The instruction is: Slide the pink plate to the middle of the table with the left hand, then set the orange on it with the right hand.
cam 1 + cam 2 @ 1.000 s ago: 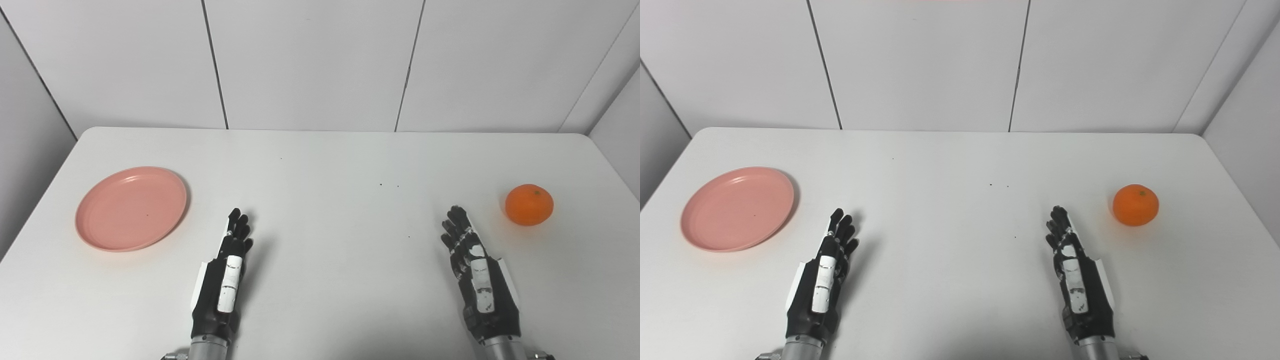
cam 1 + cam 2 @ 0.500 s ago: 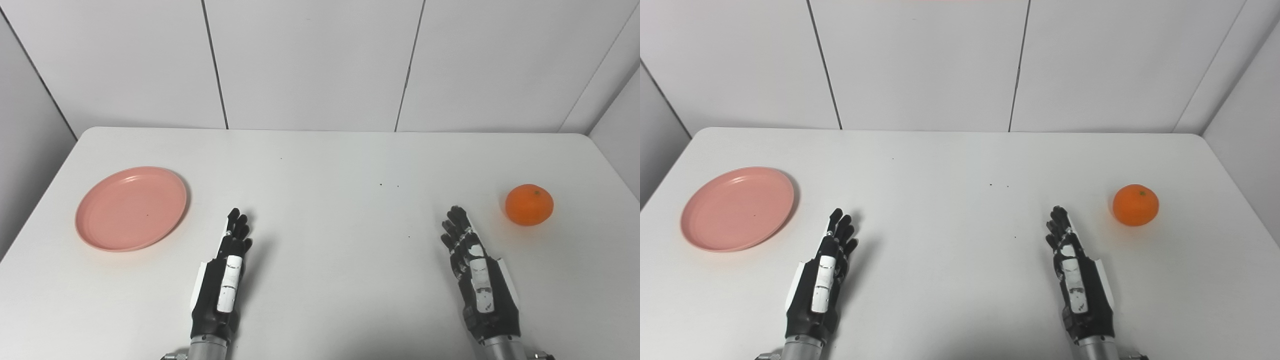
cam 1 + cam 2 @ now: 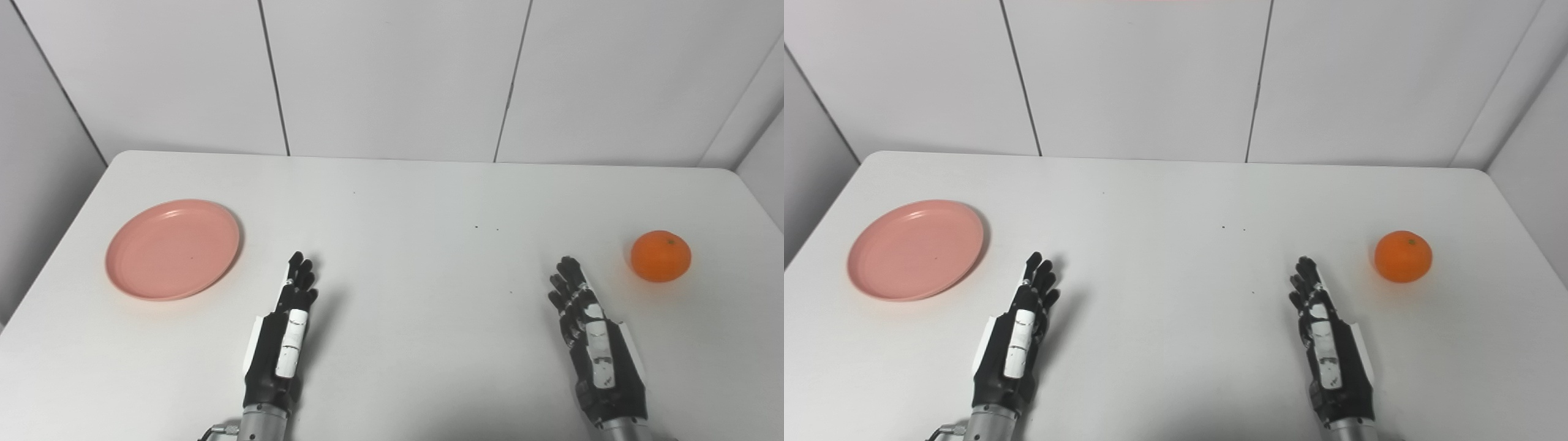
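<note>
Plate: I see the round pink plastic plate (image 3: 173, 248) at the white bench's (image 3: 416, 202) left side.
Orange: round orange fruit (image 3: 661, 256), far right.
Left hand (image 3: 283, 340): empty, fingers extended, near the plate.
Right hand (image 3: 596, 346): empty, fingers extended, near the orange.

Two head cameras, side by side, looking steeply down and forward across the desk (image 3: 416, 184) toward the panelled wall (image 3: 392, 73); both views share nearly the whole desktop, slightly offset sideways.

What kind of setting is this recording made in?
Probably a lab or test booth, not a home: a bare white table walled by plain white panels, holding only a pink plate and an orange, with both robot hands, left hand and right hand, open.
</note>
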### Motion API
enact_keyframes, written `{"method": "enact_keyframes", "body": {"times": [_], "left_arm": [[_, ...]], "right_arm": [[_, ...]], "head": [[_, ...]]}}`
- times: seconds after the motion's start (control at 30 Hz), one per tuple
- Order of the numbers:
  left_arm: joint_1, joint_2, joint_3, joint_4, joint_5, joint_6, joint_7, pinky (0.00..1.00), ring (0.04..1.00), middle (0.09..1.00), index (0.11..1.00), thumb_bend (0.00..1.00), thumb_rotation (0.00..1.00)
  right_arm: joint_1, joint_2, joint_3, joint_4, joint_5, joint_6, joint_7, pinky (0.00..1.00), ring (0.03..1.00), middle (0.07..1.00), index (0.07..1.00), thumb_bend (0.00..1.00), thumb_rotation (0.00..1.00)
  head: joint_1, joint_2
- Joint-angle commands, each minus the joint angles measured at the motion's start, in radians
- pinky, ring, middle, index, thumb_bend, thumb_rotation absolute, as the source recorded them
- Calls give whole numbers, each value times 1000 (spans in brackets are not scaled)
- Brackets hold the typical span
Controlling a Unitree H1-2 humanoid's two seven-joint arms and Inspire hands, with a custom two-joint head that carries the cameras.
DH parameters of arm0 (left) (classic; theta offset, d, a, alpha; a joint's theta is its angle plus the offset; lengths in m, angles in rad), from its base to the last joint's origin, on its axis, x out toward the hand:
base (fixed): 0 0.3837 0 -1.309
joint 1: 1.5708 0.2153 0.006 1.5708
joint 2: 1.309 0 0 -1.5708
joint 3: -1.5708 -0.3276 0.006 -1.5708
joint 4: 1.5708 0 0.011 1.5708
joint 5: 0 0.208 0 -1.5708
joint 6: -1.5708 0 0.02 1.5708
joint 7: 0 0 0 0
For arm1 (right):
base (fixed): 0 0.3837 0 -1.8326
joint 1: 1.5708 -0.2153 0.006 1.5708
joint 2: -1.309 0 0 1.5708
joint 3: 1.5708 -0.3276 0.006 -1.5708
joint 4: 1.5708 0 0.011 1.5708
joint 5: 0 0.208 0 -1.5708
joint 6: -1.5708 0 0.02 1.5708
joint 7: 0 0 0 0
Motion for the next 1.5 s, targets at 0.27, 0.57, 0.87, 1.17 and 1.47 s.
{"method": "enact_keyframes", "body": {"times": [0.27, 0.57, 0.87, 1.17, 1.47], "left_arm": [[142, -83, -46, 124, 72, -116, 100, 1000, 1000, 1000, 1000, 782, 910], [139, -88, -78, 147, 102, -132, 135, 1000, 1000, 1000, 1000, 724, 934], [129, -63, -68, 143, 47, -133, 114, 1000, 1000, 1000, 1000, 707, 930], [97, -20, -39, 70, -95, -54, 66, 1000, 974, 983, 1000, 831, 893], [22, 11, 13, 2, -130, 8, 48, 981, 946, 951, 984, 859, 917]], "right_arm": [[15, -88, -52, 156, 68, -91, 83, 1000, 1000, 1000, 976, 847, 1000], [9, -108, -65, 198, 93, -120, 120, 1000, 1000, 1000, 987, 818, 1000], [2, -95, -51, 214, 81, -128, 122, 1000, 1000, 1000, 980, 822, 1000], [1, -78, -44, 217, 66, -130, 109, 1000, 986, 977, 968, 836, 1000], [4, -65, -40, 222, 59, -131, 108, 1000, 968, 966, 953, 845, 1000]], "head": [[108, -76], [132, -93], [119, -126], [86, -155], [79, -169]]}}
